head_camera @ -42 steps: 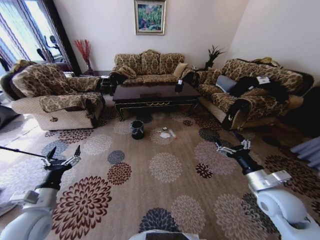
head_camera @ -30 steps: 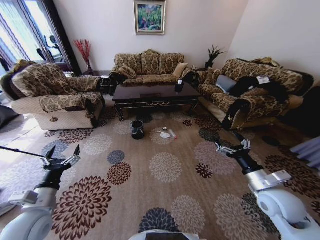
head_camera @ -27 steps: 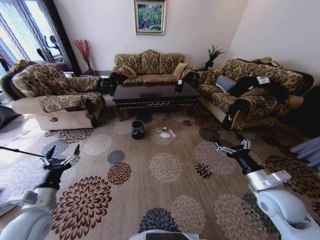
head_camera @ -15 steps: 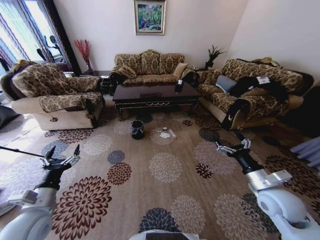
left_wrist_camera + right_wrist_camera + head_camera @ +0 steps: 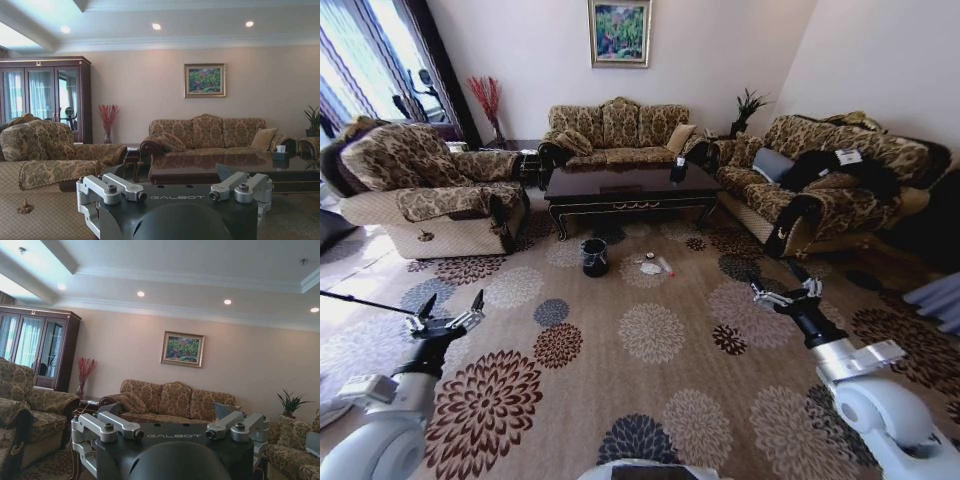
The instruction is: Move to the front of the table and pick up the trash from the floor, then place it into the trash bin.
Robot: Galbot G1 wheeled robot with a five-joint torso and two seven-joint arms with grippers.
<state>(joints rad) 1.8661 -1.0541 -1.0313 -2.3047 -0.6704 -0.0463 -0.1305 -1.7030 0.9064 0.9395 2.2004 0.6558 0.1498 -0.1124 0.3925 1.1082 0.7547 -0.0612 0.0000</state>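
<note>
The small litter of trash [image 5: 653, 267], a crumpled white tissue with a small clear bottle beside it, lay on the beige-tan flower-medallion carpeted floor [image 5: 650, 335] just in front of the long, low, glossy dark wooden table [image 5: 631, 186], well ahead of both arms. The left gripper [image 5: 448, 316] hung over the carpet at the robot's near left, fingers spread apart and empty; the right gripper [image 5: 787, 295] stood at the near right, likewise spread and holding nothing. The trash sat between the two in direction but far beyond them, closer to the table's front rail than to either pincer.

The small round black trash bin [image 5: 594, 257] stood upright on the carpet just to the left of the trash, near the table's front left leg. The tissue showed as a pale, flattish patch; the bottle lay on its side, and finer details of the litter were too small to tell.

The table carried a gold scroll ornament on its front rail and a small dark tissue box [image 5: 677, 171] near its right end. In both wrist views the word "GALBOT" was readable on the dark gripper body, between the splayed silver fingers [image 5: 118, 186].
</note>
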